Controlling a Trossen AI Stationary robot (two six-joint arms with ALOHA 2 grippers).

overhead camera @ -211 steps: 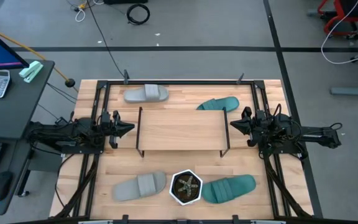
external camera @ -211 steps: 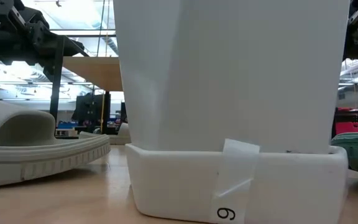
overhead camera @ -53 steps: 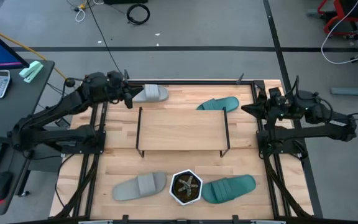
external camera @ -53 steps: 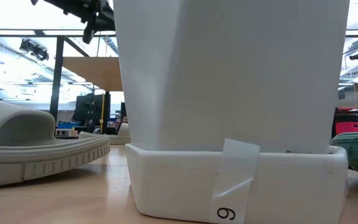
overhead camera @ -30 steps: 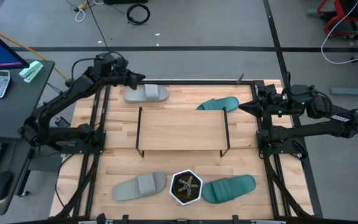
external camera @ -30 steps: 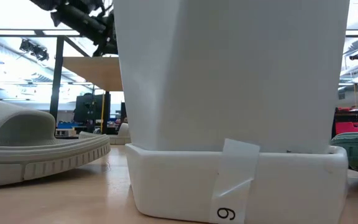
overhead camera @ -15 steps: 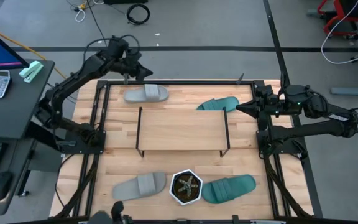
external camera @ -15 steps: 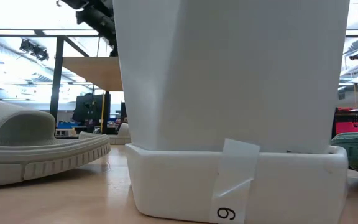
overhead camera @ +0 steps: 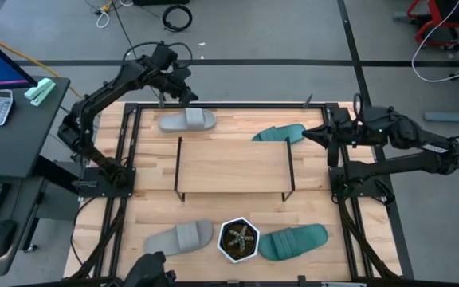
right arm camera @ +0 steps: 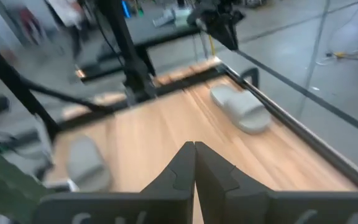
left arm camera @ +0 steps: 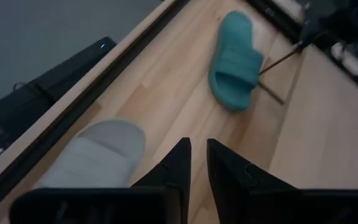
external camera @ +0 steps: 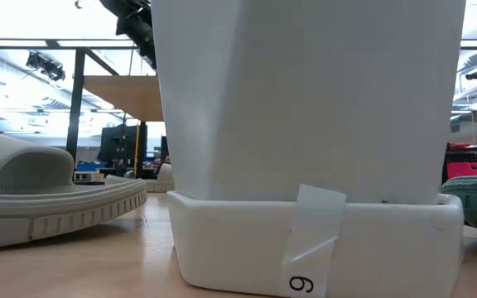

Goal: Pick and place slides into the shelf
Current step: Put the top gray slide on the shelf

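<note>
Four slides lie sole-down on the table. A grey slide [overhead camera: 187,121] and a teal slide [overhead camera: 280,133] lie at the far side; a grey slide [overhead camera: 179,239] and a teal slide [overhead camera: 293,241] lie at the near side. The shelf [overhead camera: 233,166] stands on its black legs in the middle. My left gripper [overhead camera: 186,94] hangs over the far edge, above the far grey slide [left arm camera: 95,155], slanting down, its fingers [left arm camera: 178,163] a narrow gap apart and empty. My right gripper [overhead camera: 306,136] hovers shut and empty by the table's right edge, just right of the far teal slide.
A white hexagonal pot with a plant [overhead camera: 239,239] stands between the two near slides and fills most of the low view [external camera: 305,124]. Black frame rails [overhead camera: 229,104] run along the table's edges. A dark shape [overhead camera: 150,269] shows at the near edge.
My left gripper has gone toward the table's far edge and a little right, and has tipped further down over the far grey slide. None of the slides has moved.
</note>
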